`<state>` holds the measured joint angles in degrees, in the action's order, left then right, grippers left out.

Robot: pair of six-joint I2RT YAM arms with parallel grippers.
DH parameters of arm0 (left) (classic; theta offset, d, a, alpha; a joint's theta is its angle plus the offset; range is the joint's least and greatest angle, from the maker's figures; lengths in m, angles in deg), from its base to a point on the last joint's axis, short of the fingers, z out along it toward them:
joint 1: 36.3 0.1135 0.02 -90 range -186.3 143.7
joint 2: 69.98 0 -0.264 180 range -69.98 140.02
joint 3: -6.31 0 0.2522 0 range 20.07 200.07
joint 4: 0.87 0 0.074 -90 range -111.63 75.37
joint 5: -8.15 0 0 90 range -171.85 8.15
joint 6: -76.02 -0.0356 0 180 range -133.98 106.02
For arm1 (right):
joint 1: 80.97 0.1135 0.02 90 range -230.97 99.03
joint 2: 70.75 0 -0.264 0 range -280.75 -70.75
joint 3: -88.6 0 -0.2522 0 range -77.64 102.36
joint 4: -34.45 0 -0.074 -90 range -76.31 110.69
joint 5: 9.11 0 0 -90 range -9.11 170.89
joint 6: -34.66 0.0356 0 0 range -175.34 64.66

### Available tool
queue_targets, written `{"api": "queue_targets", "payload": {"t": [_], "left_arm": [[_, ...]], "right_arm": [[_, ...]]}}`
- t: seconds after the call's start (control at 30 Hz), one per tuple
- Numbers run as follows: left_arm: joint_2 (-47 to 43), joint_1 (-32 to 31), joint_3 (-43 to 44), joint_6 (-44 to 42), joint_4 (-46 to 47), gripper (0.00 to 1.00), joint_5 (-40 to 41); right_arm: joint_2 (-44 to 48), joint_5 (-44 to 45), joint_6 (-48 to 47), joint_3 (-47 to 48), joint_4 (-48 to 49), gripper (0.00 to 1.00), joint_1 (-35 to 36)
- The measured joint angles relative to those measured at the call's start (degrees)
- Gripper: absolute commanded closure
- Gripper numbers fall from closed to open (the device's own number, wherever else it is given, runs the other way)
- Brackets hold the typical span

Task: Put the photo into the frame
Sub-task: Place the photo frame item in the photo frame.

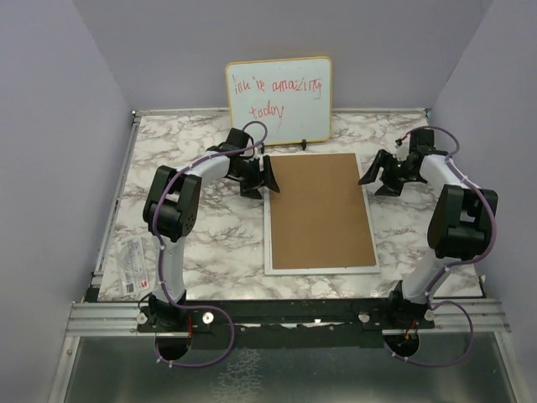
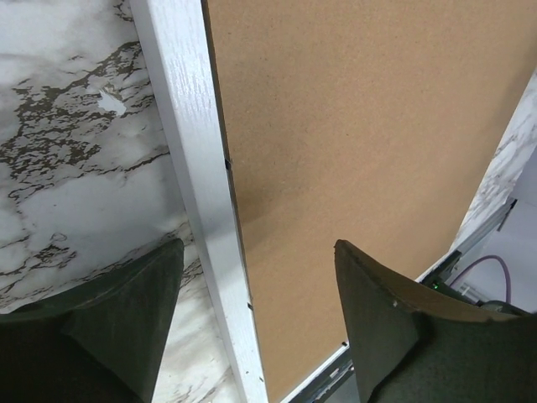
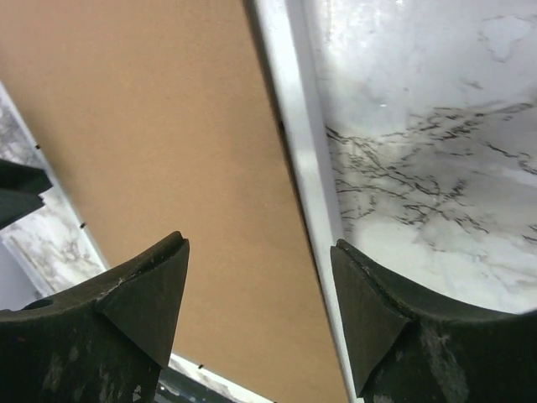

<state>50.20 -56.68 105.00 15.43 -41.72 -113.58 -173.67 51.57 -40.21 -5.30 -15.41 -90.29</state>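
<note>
White-rimmed frame, brown backing inside

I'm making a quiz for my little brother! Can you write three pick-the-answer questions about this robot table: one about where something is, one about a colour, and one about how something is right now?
1. Where is the whiteboard?
A) standing upright behind the far end of the frame
B) lying flat on the frame
C) down by the arm bases

2. What colour is the writing on the whiteboard?
A) blue
B) red
C) green

3. How is the left gripper right now?
A) shut on a pen
B) open, holding nothing
C) shut on the whiteboard

Answers:
1 A: the top view shows it upright just past the frame's far end.
2 B: the handwritten letters are red on white.
3 B: in the left wrist view its jaws stand wide apart over the frame's rim, gripping nothing.
</note>
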Motion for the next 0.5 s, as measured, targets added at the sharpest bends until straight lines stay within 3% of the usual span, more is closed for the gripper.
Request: {"api": "queue_targets", "payload": {"t": [0.3,0.5], "left_arm": [[-0.28,0.0,-0.07,-0.04,0.02,0.2,-0.02],[-0.26,0.0,-0.07,-0.11,0.07,0.2,-0.28]], "right_arm": [[0.63,3.1,2.89,-6.54,2.21,0.26,0.0],[0.63,-1.81,4.35,-11.72,5.88,0.26,0.02]]}}
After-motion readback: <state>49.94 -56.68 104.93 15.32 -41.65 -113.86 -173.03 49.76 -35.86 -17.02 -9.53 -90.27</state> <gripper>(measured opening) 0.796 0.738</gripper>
